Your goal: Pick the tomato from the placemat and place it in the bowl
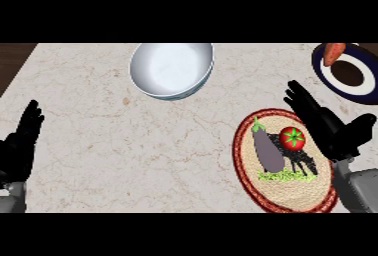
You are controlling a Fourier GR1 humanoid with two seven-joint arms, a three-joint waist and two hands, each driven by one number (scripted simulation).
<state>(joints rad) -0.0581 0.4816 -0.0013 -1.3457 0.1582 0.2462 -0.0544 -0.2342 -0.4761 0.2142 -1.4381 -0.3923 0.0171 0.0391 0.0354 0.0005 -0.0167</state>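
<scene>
Head view of the marble counter [111, 150], things listed in descending size. The round woven placemat [295, 192] lies at lower right; the white bowl [170, 67], holding nothing, stands well apart from it at upper centre, so the carry is judged long and diagonal, and a poorly seated grasp could let the load slip over bare counter. A dark plate [353, 74] sits at the upper right corner, near the outstretched fingertips; a wide swing could clip it. The right robot hand [332, 127] hangs over the placemat's right edge, fingers straight and close together, holding nothing. The left robot hand [22, 145] rests open at the left edge. The purple eggplant [268, 149] lies lengthwise on the placemat, just beside the target on its left; closing fingers could nudge it or trap it in the grasp. The tomato [292, 138] sits on the placemat between eggplant and right robot hand, not yet grasped; round and smooth, it is likely to roll away if the fingers meet it off-centre. A carrot [333, 54] rests on the plate's rim.
</scene>
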